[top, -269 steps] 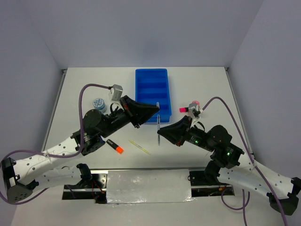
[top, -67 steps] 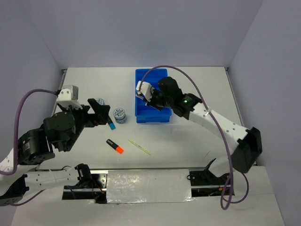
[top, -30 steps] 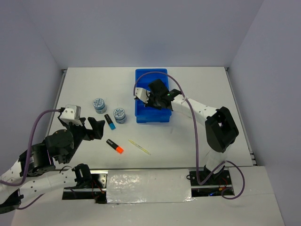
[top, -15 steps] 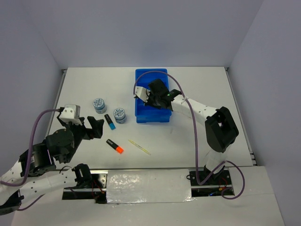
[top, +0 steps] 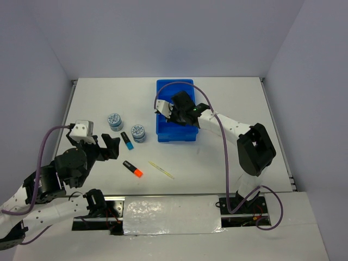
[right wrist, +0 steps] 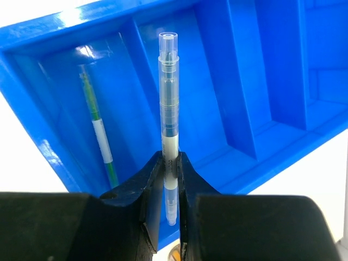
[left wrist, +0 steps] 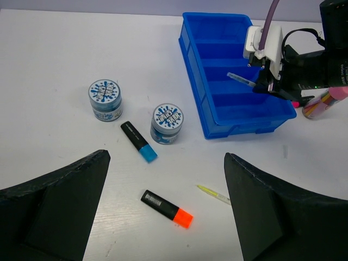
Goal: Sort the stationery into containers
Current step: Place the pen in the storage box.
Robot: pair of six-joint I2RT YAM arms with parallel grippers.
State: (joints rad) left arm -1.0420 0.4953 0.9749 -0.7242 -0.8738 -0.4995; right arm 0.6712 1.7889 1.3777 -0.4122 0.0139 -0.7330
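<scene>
The right gripper [right wrist: 169, 163] is clamped on a clear thin stick [right wrist: 168, 81] and holds it above the blue tray [right wrist: 49, 141], over the middle compartments. Exactly which one is hard to judge. A green stick [right wrist: 98, 128] lies inside the tray. The left gripper [left wrist: 166, 157] hangs well left of the tray, its fingers spread wide apart. Left of the tray stand the far tub [left wrist: 105, 99] and the near tub [left wrist: 167, 123], with a blue-ended marker [left wrist: 138, 142] beside them. An orange-ended marker [left wrist: 167, 209] and a pale yellow stick [left wrist: 213, 194] lie in front of the tray. A pink cylinder [left wrist: 321, 103] sits at its right corner.
</scene>
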